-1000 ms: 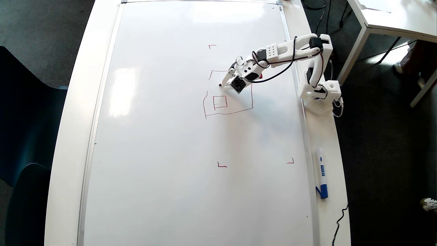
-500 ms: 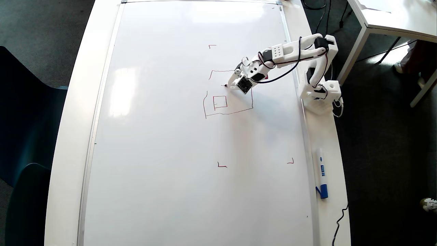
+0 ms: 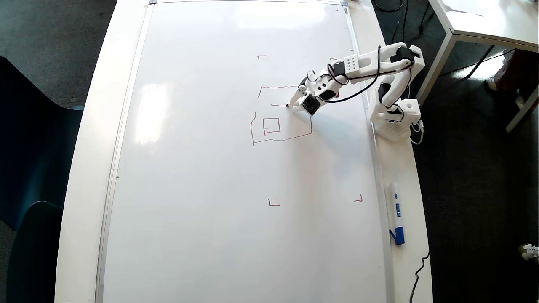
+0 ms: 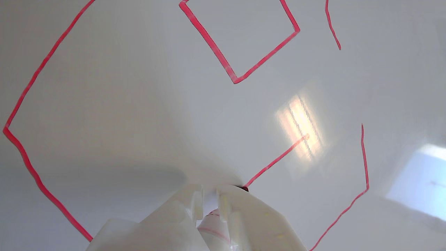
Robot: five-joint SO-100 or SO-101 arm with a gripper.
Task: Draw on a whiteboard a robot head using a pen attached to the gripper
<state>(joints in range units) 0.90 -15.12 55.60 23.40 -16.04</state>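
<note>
The whiteboard (image 3: pixel 210 176) (image 4: pixel 122 104) fills most of the table. On it is the red robot head (image 3: pixel 283 138), a wobbly outline with one small square (image 3: pixel 279 125) in its lower left in the overhead view. My gripper (image 3: pixel 293 102) hangs over the outline's upper right and is shut on the pen (image 4: pixel 213 228). The pen's tip (image 3: pixel 288 105) (image 4: pixel 245 188) touches the board at the end of a short red stroke (image 4: pixel 275 162). The wrist view also shows the outline (image 4: pixel 41 184) and the small square (image 4: pixel 205 38).
A white-and-blue marker (image 3: pixel 396 212) lies on the table rim right of the board. The arm's base (image 3: pixel 396 115) stands on that rim. Small red corner marks (image 3: pixel 273 204) (image 3: pixel 358 199) (image 3: pixel 261 56) sit around the drawing. Another table (image 3: pixel 484 21) is at top right.
The gripper has slid to the right in the overhead view with the pen on the board, leaving a short horizontal red line inside the outline's upper part.
</note>
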